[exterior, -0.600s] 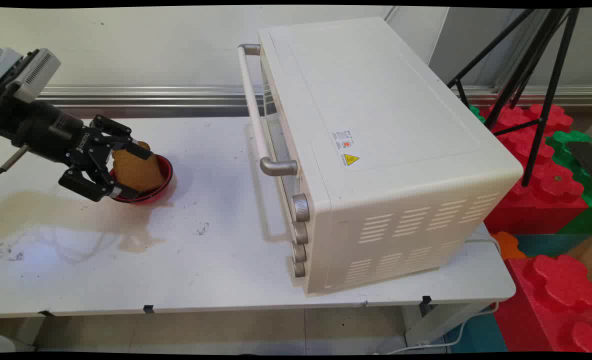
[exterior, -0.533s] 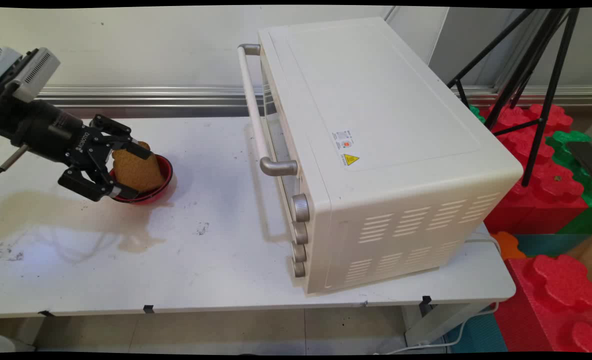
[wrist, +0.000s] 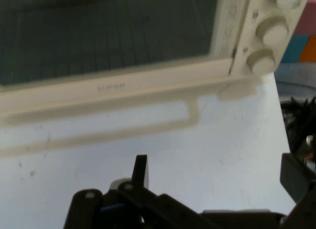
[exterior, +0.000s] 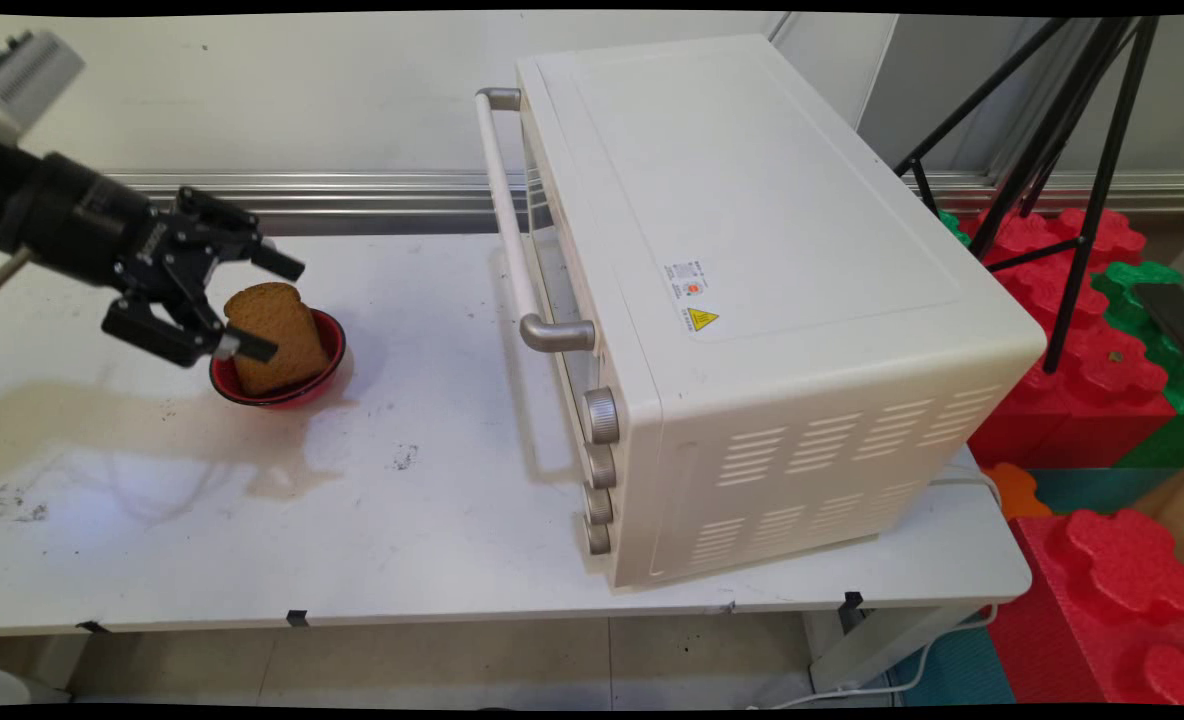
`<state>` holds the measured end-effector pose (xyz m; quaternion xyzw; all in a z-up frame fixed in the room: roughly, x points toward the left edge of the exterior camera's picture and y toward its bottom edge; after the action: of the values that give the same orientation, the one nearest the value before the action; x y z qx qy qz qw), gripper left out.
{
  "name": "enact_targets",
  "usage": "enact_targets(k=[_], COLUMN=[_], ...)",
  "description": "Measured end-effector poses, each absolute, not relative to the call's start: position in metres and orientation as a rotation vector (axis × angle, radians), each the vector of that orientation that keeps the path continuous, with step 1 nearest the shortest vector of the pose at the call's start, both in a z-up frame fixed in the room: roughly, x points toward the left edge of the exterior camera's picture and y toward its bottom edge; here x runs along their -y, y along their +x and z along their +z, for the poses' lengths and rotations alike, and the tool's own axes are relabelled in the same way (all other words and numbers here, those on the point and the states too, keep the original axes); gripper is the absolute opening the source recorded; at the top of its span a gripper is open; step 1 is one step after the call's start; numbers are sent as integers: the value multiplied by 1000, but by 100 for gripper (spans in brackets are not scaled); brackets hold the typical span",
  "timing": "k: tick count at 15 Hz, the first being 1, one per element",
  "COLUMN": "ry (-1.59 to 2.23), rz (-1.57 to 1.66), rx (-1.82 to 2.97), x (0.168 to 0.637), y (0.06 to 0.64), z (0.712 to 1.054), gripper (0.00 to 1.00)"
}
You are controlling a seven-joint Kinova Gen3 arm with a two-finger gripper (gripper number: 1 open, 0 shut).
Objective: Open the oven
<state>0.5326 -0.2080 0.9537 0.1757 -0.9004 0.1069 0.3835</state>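
Observation:
A brown slice of bread [exterior: 274, 335] stands upright in a small red bowl [exterior: 324, 372] on the left of the white table [exterior: 432, 500]. My gripper [exterior: 277, 308] hovers open just left of and above the bread, its lower finger [exterior: 252, 348] crossing the slice's left edge in the main view. Nothing lies between the fingers in the hand view, where my gripper [wrist: 217, 174] faces the toaster oven [wrist: 123, 46] across bare table.
A large white toaster oven [exterior: 752, 300] fills the table's right half, its door shut, with a long handle [exterior: 512, 230] and several knobs [exterior: 600, 415] facing left. Black tripod legs [exterior: 1072, 150] and red and green foam blocks [exterior: 1102, 380] stand beyond the table's right edge.
My gripper has opened, let go of the bread and risen up and slightly left. The slice now stands free in the red bowl.

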Motion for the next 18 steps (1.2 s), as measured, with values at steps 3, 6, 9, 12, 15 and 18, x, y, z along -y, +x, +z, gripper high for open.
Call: enact_targets(k=[3,6,9,12,15,18], ry=[450,443,437,438,439,438], rz=[295,316,335,353,370,383], rx=[2247,2200,2153,2112,2086,2071], x=[211,218,227,237,249,261], y=[529,522,512,502,489,478], z=[971,987,1001,1012,1017,1019], gripper=[100,100,100,100,100,100])
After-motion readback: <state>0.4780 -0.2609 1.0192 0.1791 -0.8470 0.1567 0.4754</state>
